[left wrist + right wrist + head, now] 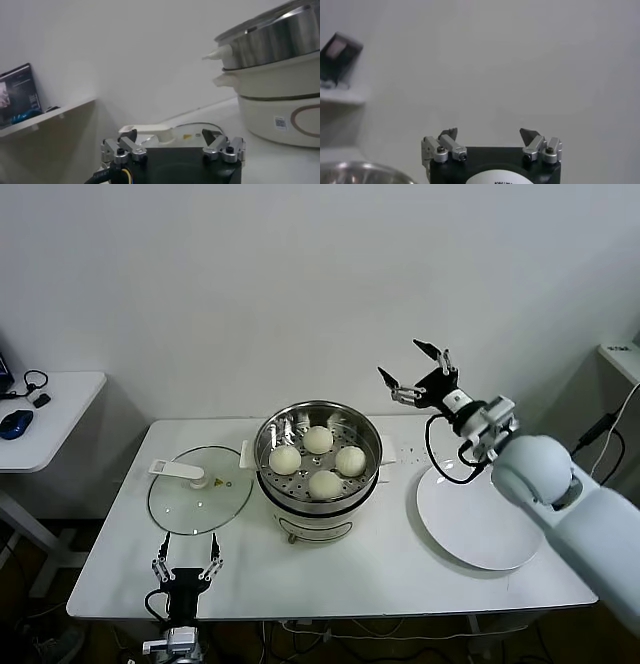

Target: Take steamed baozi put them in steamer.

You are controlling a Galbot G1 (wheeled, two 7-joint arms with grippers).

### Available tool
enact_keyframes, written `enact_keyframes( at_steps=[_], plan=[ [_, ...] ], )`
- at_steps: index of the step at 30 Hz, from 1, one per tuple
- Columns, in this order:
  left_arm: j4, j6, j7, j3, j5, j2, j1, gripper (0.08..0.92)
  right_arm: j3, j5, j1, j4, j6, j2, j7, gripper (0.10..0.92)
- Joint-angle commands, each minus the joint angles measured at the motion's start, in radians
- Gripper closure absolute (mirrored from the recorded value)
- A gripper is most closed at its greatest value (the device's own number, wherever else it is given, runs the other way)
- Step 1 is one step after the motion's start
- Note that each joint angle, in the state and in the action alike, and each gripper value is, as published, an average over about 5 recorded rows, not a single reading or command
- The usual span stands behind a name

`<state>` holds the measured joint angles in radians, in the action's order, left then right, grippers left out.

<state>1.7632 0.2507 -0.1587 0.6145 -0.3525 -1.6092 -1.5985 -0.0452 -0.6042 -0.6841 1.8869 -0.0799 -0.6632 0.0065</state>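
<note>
Several cream-white baozi (318, 439) lie on the perforated tray inside the shiny steel steamer (276, 430) at the middle of the table. The steamer's side also shows in the left wrist view (280, 40). My right gripper (412, 369) is open and empty, raised in the air to the right of the steamer and behind the white plate (480, 529). In its wrist view the right gripper (489, 134) faces the bare wall, with the steamer's rim (360, 172) at the corner. My left gripper (186, 563) is open and empty, parked low at the table's front edge; it also shows in the left wrist view (170, 136).
A flat glass lid (200, 496) with a white handle lies left of the steamer, just beyond the left gripper; it also shows in the left wrist view (150, 131). The white plate at the right holds nothing. A side desk (45, 419) with a mouse stands far left.
</note>
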Motion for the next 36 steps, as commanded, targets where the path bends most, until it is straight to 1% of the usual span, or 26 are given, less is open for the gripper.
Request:
enact_keyframes(
  at_steps=[1,9,17,25,36],
  plan=[
    [-0.001,0.003,-0.005,0.001,0.000,-0.049,0.002,0.177,-0.517,0.082,-0.605,0.073,0.211,-0.363,0.004,0.203],
    [0.004,0.006,-0.005,-0.003,0.001,-0.049,0.000,0.177,-0.509,0.198,-0.767,0.084,0.284,-0.546,-0.033,0.203],
    [0.020,0.004,-0.004,0.000,0.013,-0.049,-0.002,0.177,-0.477,0.291,-0.914,0.097,0.378,-0.650,-0.054,0.203],
    [0.021,0.007,-0.005,0.002,0.018,-0.049,-0.002,0.177,-0.437,0.295,-1.007,0.090,0.477,-0.657,-0.044,0.203],
    [0.022,0.014,-0.007,0.006,0.020,-0.049,-0.007,0.177,-0.413,0.273,-1.035,0.078,0.503,-0.626,-0.033,0.203]
  ],
)
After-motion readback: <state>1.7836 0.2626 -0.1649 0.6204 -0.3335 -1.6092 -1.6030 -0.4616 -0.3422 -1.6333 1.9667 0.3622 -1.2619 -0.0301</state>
